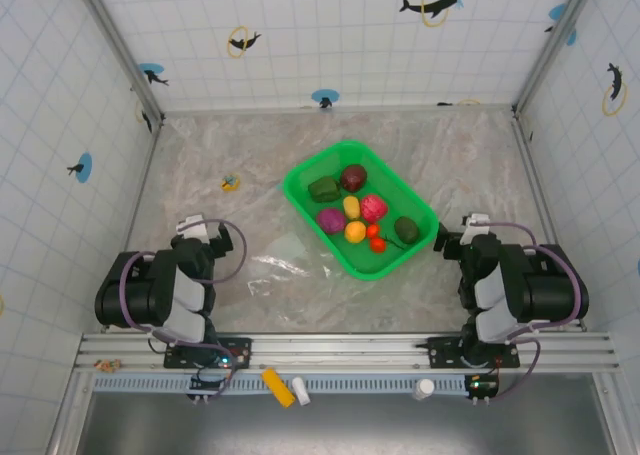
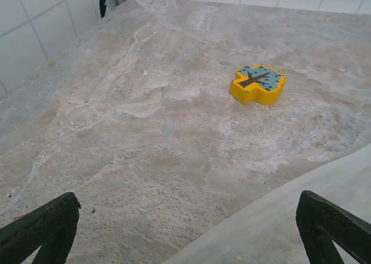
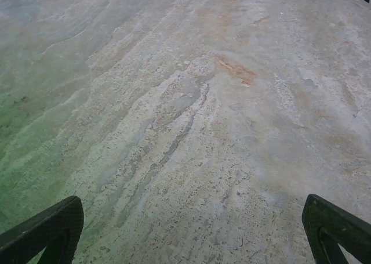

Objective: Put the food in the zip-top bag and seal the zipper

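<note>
Between the arms the zip-top bag lies flat, long side across, just right of the open, empty left end effector; food sits in the basket, nearer the open right end effector.

— How many toy foods?
— Two dark green, and one each of maroon, pink, purple, yellow and orange. I can't tell the small red bits apart.
— And the rest?
— One green basket, one clear bag, one yellow trinket.

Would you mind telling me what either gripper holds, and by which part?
Nothing is held; the left gripper and right gripper both stand open and empty.
</note>
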Robot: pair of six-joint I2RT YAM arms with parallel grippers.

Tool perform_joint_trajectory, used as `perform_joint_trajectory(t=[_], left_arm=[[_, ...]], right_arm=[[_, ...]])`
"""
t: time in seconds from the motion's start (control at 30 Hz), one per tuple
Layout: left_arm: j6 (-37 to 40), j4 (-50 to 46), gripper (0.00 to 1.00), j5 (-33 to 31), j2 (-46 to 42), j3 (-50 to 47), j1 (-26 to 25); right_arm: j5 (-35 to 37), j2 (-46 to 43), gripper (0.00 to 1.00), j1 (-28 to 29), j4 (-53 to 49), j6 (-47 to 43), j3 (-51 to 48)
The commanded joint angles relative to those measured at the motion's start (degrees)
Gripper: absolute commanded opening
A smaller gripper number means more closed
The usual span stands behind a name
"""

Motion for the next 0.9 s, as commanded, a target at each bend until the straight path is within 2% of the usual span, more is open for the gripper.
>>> perform_joint_trajectory(t=[0.0, 0.17, 0.87], left_arm=[[0.15, 2.55, 0.98, -3.02, -0.36, -1.08, -1.28], [-0.81, 0.44, 0.98, 1.59, -0.41, -0.1, 1.05], [-0.47, 0.5, 0.98, 0.35, -0.43, -0.19, 0.12]], right_arm=[[0.44, -0.34, 1.0, 0.34, 1.02, 0.02, 0.41], [0.57, -0.33, 1.0, 0.39, 1.0, -0.07, 0.33], [0.88, -0.38, 1.0, 0.56, 1.08, -0.13, 0.35]])
